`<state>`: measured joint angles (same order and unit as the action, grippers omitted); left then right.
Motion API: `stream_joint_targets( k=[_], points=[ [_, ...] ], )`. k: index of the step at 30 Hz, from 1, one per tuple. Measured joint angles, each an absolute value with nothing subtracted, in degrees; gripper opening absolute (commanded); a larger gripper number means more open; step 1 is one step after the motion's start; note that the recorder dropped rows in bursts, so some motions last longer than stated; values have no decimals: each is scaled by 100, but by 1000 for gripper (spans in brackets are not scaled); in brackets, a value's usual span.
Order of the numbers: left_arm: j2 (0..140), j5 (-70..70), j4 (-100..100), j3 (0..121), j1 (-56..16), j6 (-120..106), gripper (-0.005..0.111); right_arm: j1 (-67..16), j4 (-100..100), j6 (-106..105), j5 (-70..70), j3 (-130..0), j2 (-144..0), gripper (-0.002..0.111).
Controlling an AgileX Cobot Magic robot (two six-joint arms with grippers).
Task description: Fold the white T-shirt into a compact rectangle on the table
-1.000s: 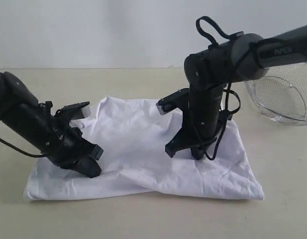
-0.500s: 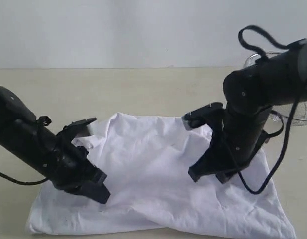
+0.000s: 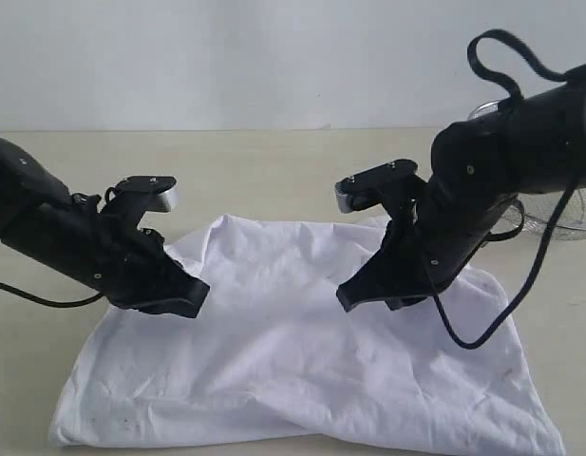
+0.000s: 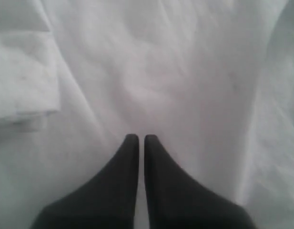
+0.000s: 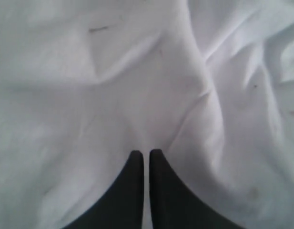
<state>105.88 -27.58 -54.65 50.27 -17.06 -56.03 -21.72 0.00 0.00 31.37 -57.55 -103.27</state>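
Both pincers are sitting closed, tips together with no cloth visibly between them. The left pincer (image 3: 183,294) is hanging over the left part of the shirt (image 3: 293,356), and the right pincer (image 3: 354,296) over its upper right. The shirt is lying on the table (image 3: 274,166) across the lower middle of the frame, as a wide, wrinkled slab with uneven edges. Some folding is seemingly done. Narrowing it into a compact rectangle and squaring the edges are remaining.

The left arm (image 3: 46,228) and right arm (image 3: 520,142) were bulky matte black. A black cable (image 3: 506,43) looped off the right one. The left tool (image 3: 190,296) and right tool (image 3: 349,298) had tapered black fingers (image 4: 127,162).
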Motion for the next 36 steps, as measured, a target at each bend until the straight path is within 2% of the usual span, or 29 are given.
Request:
stream_joint_targets(
  k=[5,13,18,27,31,36],
  points=[
    [10766,-2365,-5397,5027,-1706,-5603,5,-2172,0,0,3123,-5755,-10580,0],
    [10862,-911,-5180,5264,-1706,-5614,5,-2172,0,0,3128,-5777,-10885,0],
    [11148,-1135,-5073,5871,-1565,-5614,5,-2172,0,-31,3176,-5813,-10908,0],
    [10847,-1628,-4999,6223,-713,-5458,5,-2172,0,-43,3176,-5813,-10908,0],
    [10510,-2368,-4999,6231,-756,-5448,5,-2172,0,-64,3188,-5813,-10908,0],
    [10463,-2964,-4999,6231,-1134,-5414,5,-2172,0,-61,3188,-5813,-10908,0]
  ],
)
